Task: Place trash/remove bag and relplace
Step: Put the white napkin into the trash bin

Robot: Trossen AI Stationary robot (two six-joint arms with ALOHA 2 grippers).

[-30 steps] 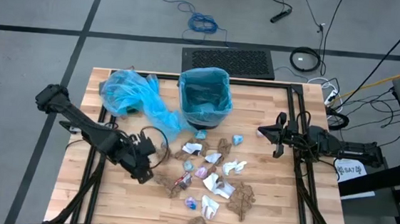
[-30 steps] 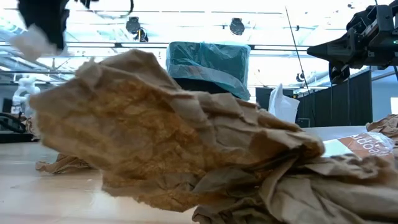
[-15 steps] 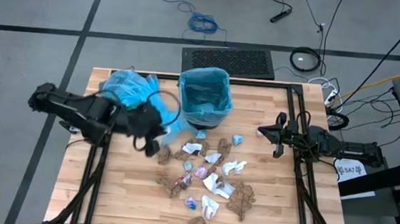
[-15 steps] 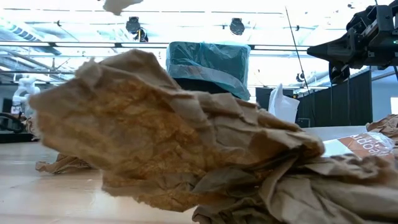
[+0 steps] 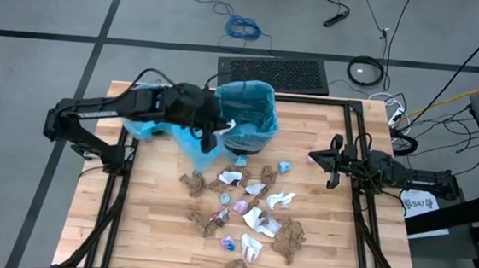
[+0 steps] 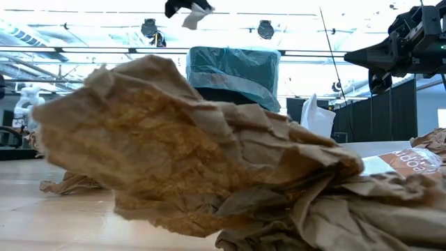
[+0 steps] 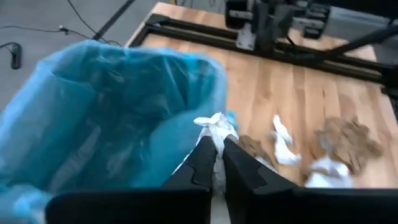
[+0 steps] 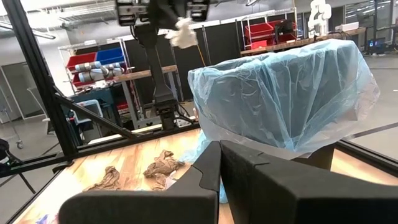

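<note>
Wooden surface [image 5: 138, 229] carrying a blue-lined bin [image 5: 245, 117] at far centre, with a loose blue bag [image 5: 151, 110] heaped to its left. Trash [image 5: 251, 208] scattered near of the bin: brown and white wads, some blue and pink bits. Left pincer [image 5: 221, 130] raised at the bin's left rim, clamped on a white scrap [image 7: 216, 127]. Right pincer [image 5: 335, 163] parked at right, fingers together, holding nothing.

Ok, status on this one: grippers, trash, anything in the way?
Left gripper shut on a white paper wad at the bin rim. Right gripper shut, parked at the table's right. Scraps remain. No obstruction seen.
</note>
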